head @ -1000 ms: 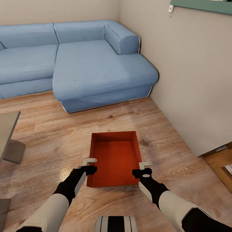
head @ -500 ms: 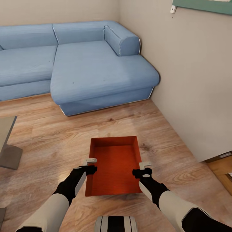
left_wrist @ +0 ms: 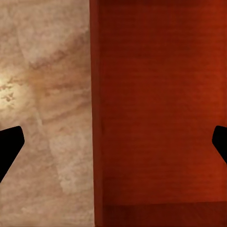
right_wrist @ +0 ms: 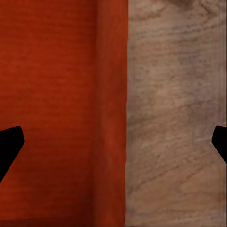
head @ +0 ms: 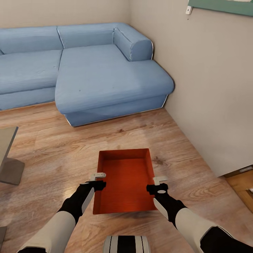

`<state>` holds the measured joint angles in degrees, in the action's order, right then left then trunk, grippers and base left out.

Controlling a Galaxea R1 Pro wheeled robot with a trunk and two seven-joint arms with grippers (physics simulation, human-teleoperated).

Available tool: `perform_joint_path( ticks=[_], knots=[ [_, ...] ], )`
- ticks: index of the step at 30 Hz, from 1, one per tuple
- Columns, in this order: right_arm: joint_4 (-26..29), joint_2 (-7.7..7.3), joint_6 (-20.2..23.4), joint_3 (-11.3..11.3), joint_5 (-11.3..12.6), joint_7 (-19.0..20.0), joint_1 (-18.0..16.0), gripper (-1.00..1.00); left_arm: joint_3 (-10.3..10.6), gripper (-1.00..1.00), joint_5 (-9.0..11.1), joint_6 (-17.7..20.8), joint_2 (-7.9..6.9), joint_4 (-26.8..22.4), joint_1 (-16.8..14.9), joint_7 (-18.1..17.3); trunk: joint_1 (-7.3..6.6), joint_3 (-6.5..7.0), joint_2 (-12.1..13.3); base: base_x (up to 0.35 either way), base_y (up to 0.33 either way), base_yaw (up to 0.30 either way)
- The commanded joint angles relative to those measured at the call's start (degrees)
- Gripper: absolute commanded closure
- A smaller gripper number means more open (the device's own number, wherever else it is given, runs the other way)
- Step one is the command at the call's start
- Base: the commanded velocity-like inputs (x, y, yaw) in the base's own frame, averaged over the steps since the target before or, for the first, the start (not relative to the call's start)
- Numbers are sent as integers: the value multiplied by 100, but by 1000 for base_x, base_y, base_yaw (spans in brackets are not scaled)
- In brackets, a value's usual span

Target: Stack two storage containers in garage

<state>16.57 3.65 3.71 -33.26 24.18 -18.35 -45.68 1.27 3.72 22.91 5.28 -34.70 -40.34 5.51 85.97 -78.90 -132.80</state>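
Left end effector (head: 98, 177) and right end effector (head: 160, 183), both spread wide, astride one storage container (head: 124, 179).
Pickup step, living room; next: straddling each side wall, closing, lifting level.

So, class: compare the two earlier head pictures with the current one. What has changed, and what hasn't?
From the first picture to the second the whole view shifted, so the camera moved, not the furniture. Since then the right gripper has edged slightly outward. The left gripper stays open astride the storage container's wall, and the container remains on the wood floor by the blue sofa.
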Motion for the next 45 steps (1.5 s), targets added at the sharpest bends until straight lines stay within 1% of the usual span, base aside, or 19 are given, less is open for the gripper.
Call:
perform_joint_path(
  ticks=[1, 5, 22, 38, 42, 44, 45],
  knots=[
    [13, -46, 41, -49, 25, -39, -3, -100, 14, -100, 40, 29, -1, 10, -1, 38, -1, -4, -1, 0, 0, 0],
    [12, -70, 42, -49, 25, -37, -3, -100, 14, -100, 41, 29, -1, 32, -1, 38, -1, -4, -1, 0, 0, 0],
    [12, -24, 42, -40, 25, -37, -3, -100, -3, -100, 32, 29, -18, 56, -1, 38, -1, -4, -1, 0, 0, 0],
    [13, -48, 34, -40, 36, -37, -3, -100, -34, -100, 54, 29, -19, 85, -1, 36, -1, -4, -1, 0, 0, 0],
    [11, -49, 35, -40, 35, -37, -3, -100, -46, -100, 47, 23, -20, 285, -1, 37, -1, -4, -1, 0, 0, 0],
    [11, -49, 34, -40, 34, -37, -3, -100, -47, -100, 46, -34, -29, 353, -1, 36, -1, -4, -1, 0, 0, 0],
    [12, -44, 35, -40, 34, -37, -3, -100, -47, -100, 61, -143, -37, 379, -1, 34, -1, -4, -1, 0, 0, 0]
  ],
)
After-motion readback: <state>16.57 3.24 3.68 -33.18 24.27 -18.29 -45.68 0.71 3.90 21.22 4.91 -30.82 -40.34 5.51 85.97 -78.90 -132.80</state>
